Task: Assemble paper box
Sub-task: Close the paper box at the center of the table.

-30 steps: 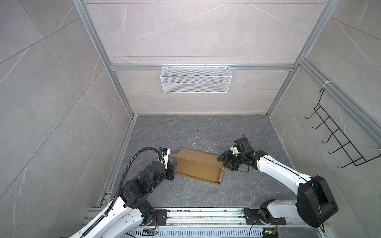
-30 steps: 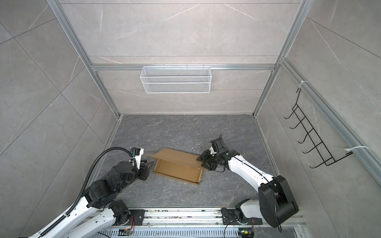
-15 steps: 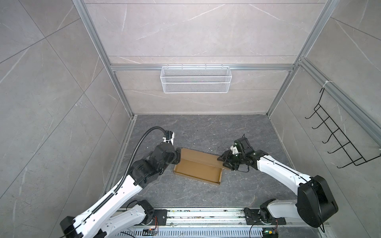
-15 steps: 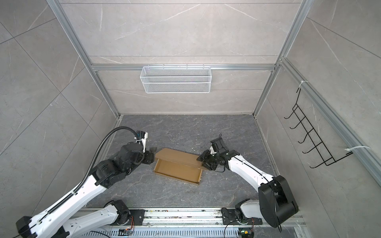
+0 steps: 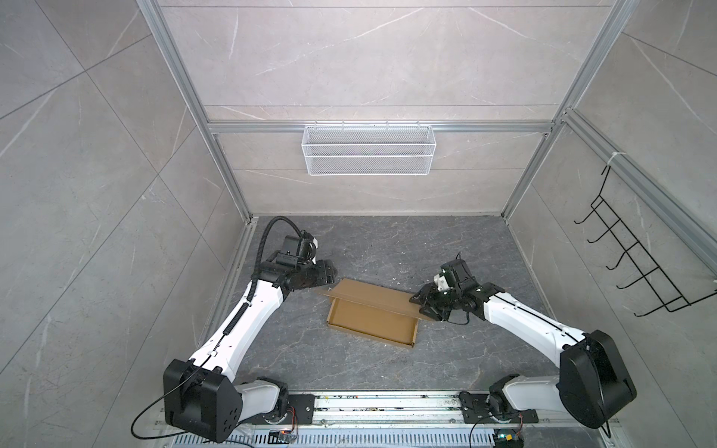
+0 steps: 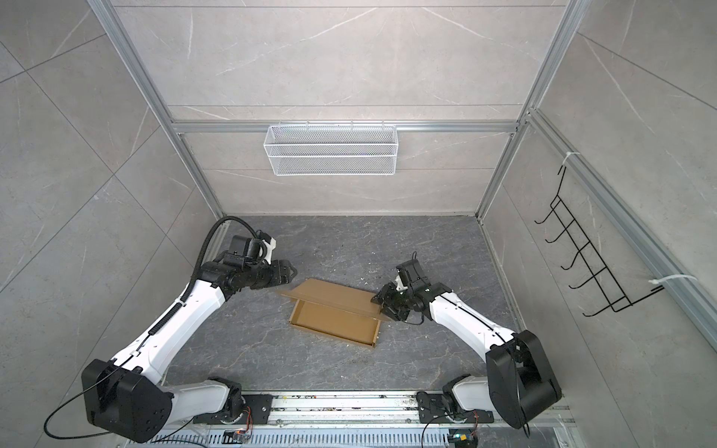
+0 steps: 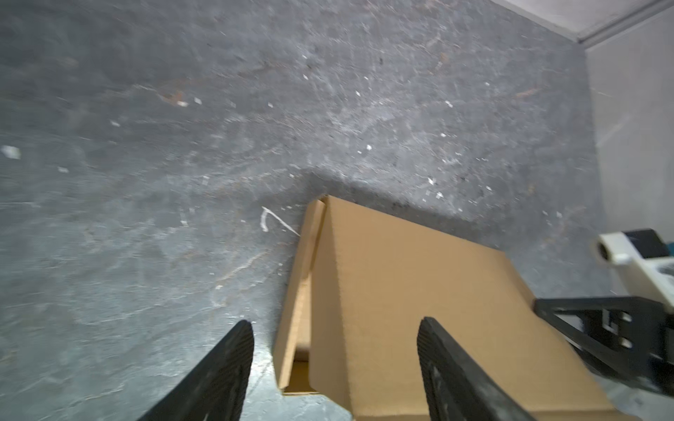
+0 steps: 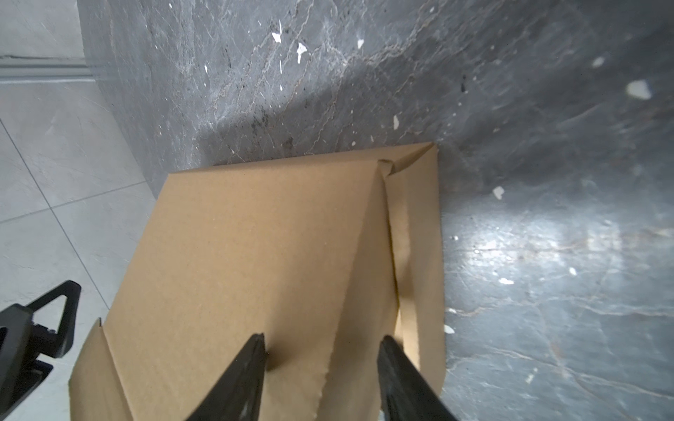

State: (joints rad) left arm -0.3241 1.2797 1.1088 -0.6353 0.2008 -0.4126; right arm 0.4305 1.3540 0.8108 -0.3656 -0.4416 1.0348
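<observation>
Both top views show the shallow brown cardboard box (image 5: 370,325) on the grey table (image 5: 388,248), walls up, lid (image 5: 372,296) not yet shut; right jaws pinch the lid, left jaws hang open.

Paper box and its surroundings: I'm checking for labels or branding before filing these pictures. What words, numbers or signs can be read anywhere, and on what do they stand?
No text can be read in any view.
paper box: plain brown cardboard, no print, label or sign.
white wire basket: no tag or lettering.
base rail: faint small marks, too small to read.
</observation>
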